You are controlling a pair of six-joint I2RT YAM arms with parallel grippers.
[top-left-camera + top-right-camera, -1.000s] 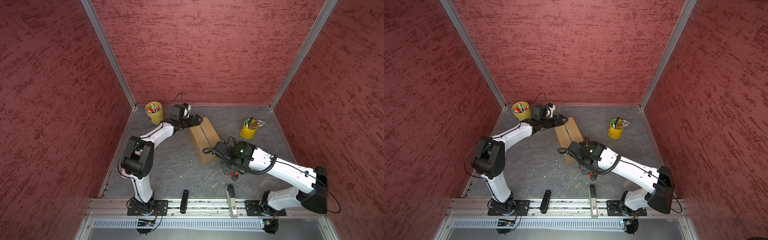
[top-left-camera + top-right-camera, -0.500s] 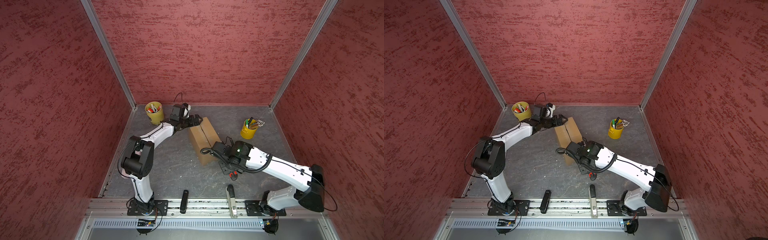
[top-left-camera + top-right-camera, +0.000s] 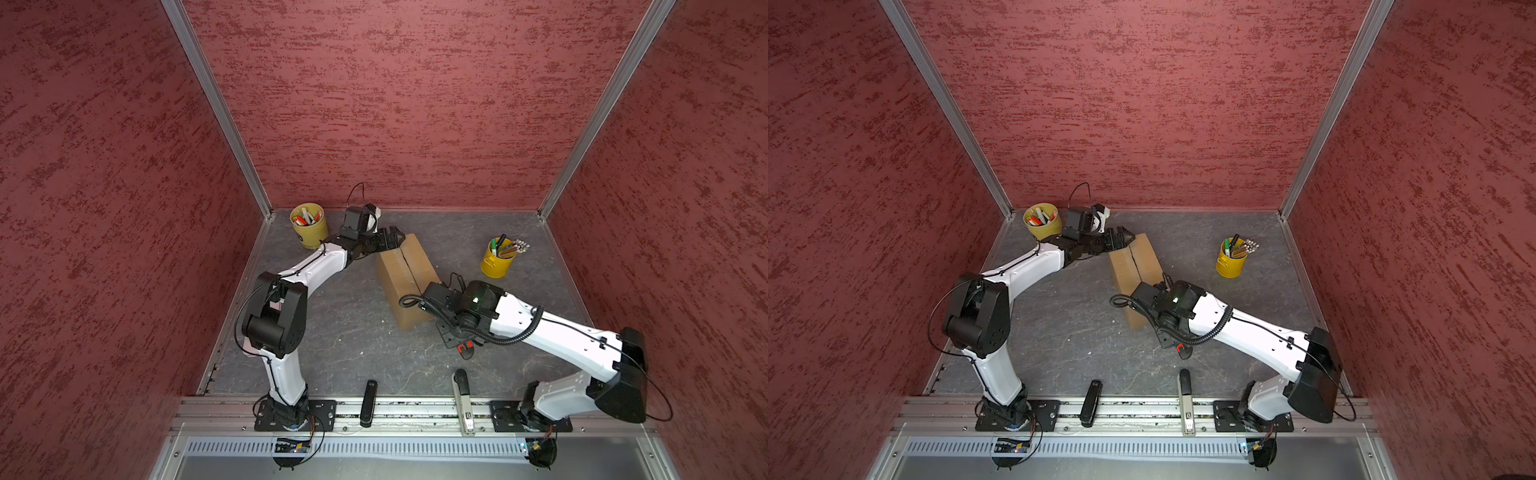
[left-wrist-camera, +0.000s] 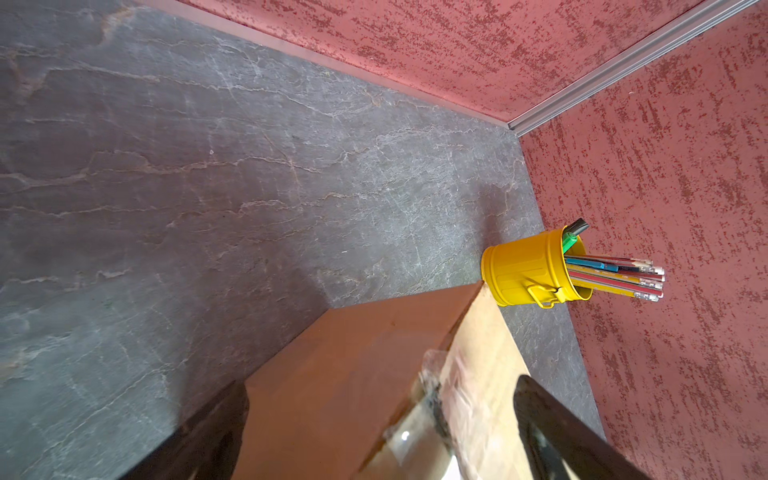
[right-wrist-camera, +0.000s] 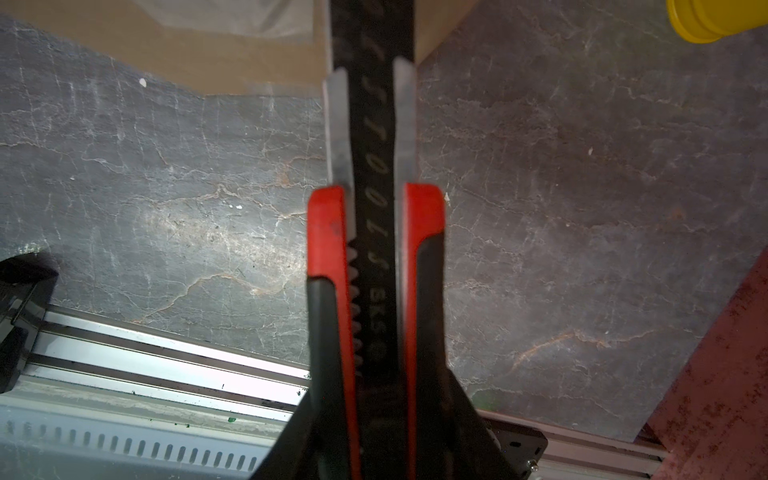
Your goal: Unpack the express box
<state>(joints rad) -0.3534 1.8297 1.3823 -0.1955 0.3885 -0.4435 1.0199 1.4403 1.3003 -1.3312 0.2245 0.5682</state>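
Since the earlier frames the right arm has edged slightly toward the express box (image 3: 417, 262); the box and the left arm lie as they did.

**Express box.** Oblong brown carton lying obliquely on the worktop (image 3: 340, 332), mid-rear, between two pen cups. Its flaps are down and the centre seam shows as a dark line along the top.

**Left hand** (image 3: 394, 240). The jaws are spread fully and clamp nothing. Its fingers (image 4: 557, 432) straddle the box's far upper edge, one over the top and one beside the end face. Whether they press the card I cannot tell. Likely purpose: to keep the carton from sliding under the blade.

**Right hand** (image 3: 456, 338). It is closed partway on the handle of a red-and-black utility knife (image 5: 376, 249). The blade is run out toward the box's near end, where clear tape (image 5: 232, 25) wraps down. Contact between tip and tape is hidden. Likely step: slitting the seam tape; nothing is unpacked yet.

**Room for moving.** Bare worktop lies open in front of the box and on the left arm's side.
- The bright yellow pen cup (image 3: 498, 262) stands well apart from the box.
- The olive-yellow pen cup (image 3: 309, 226) sits close to the left wrist, by the back corner.
- Walls close three sides.
- A cut drawn along the seam would run toward the left hand.
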